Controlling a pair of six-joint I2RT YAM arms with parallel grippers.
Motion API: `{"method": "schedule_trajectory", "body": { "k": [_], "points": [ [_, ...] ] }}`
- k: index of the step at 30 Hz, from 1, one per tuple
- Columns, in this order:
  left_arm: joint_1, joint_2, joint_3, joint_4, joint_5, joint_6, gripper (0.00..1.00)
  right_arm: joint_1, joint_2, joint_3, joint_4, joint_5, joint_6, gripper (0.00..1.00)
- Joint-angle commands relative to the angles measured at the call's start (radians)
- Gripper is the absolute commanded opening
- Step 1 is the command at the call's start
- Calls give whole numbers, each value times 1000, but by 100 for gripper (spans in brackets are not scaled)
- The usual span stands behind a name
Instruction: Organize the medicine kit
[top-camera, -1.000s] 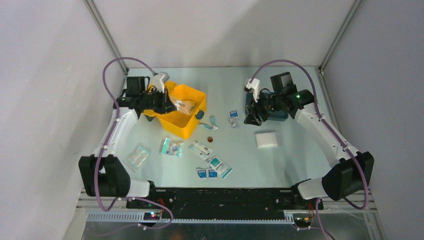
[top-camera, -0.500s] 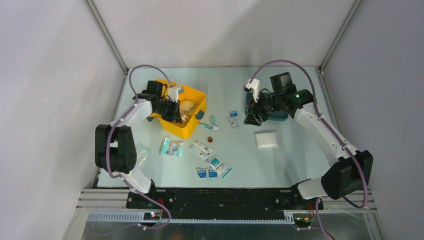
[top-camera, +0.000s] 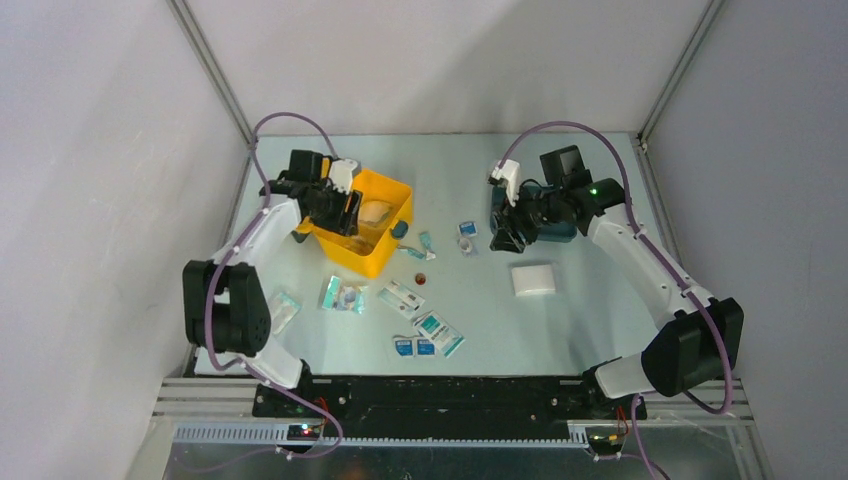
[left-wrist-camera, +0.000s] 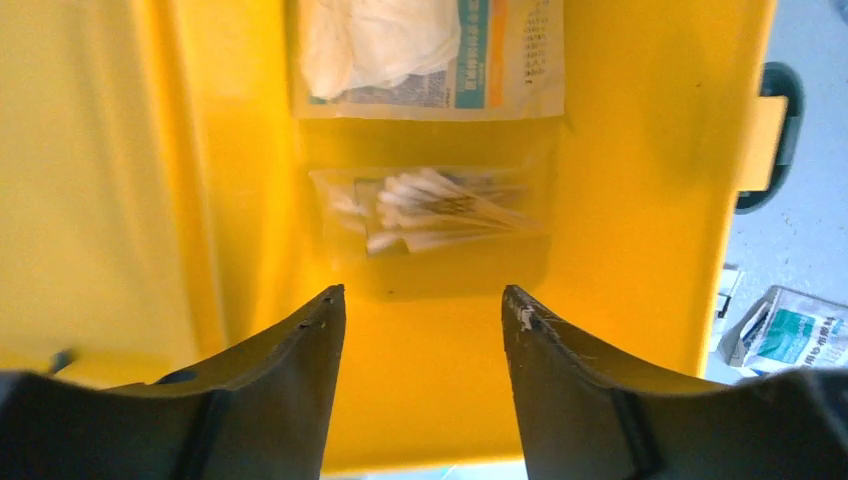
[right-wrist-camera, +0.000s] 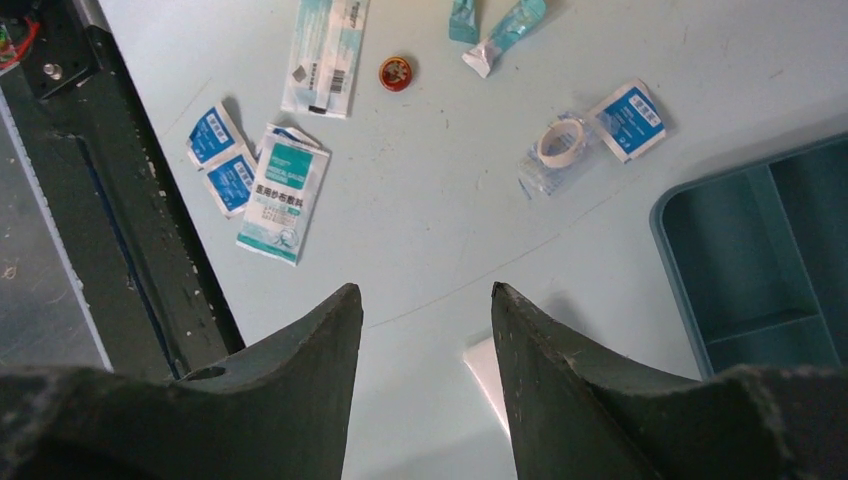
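Note:
The medicine kit (top-camera: 366, 257) is a yellow open box at the back left of the table. My left gripper (top-camera: 350, 214) hangs over its inside, open, with nothing between the fingers (left-wrist-camera: 422, 300). In the left wrist view a clear bag of cotton swabs (left-wrist-camera: 432, 212) lies on the kit's floor (left-wrist-camera: 620, 200) just beyond the fingertips, and a gauze packet (left-wrist-camera: 430, 50) lies behind it. My right gripper (top-camera: 503, 238) is open and empty above the table (right-wrist-camera: 425, 295), beside the teal divided tray (right-wrist-camera: 770, 260).
Loose on the table are teal-and-white sachets (top-camera: 438, 333), a long packet (top-camera: 403, 298), clear bags (top-camera: 345, 295) (top-camera: 277, 312), a tape roll (right-wrist-camera: 558, 143), a small red cap (top-camera: 420, 279) and a white pad (top-camera: 533, 279). The kit's dark latch (top-camera: 400, 229) faces the middle.
My left gripper carried the clear bag of swabs down into the kit and then opened, leaving the bag on the kit's floor. The right arm has not moved.

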Motion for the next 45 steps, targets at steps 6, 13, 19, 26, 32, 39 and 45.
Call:
{"method": "schedule_trajectory", "body": {
  "k": [6, 13, 19, 26, 32, 39, 45],
  "points": [
    [-9, -277, 70, 16, -76, 17, 68, -11, -74, -233, -28, 298, -230, 57],
    [-12, -428, -8, 43, 232, -20, 70, 11, -136, -472, 63, 458, -390, 60],
    [-37, -463, 14, 49, 333, -64, 70, 61, -89, -542, 176, 581, -469, 60],
    [-45, -476, -8, 56, 323, -84, 70, 90, 29, -581, 325, 717, -507, 47],
    [-50, -486, -29, 69, 316, -88, 70, 103, 52, -600, 413, 778, -497, 20],
    [-58, -451, -155, 233, 393, -366, 78, 145, -150, -583, 419, 735, -412, 0],
    [-132, -299, -119, 258, 466, -536, 83, 184, -218, -446, 412, 652, -256, 0]
  ]
}}
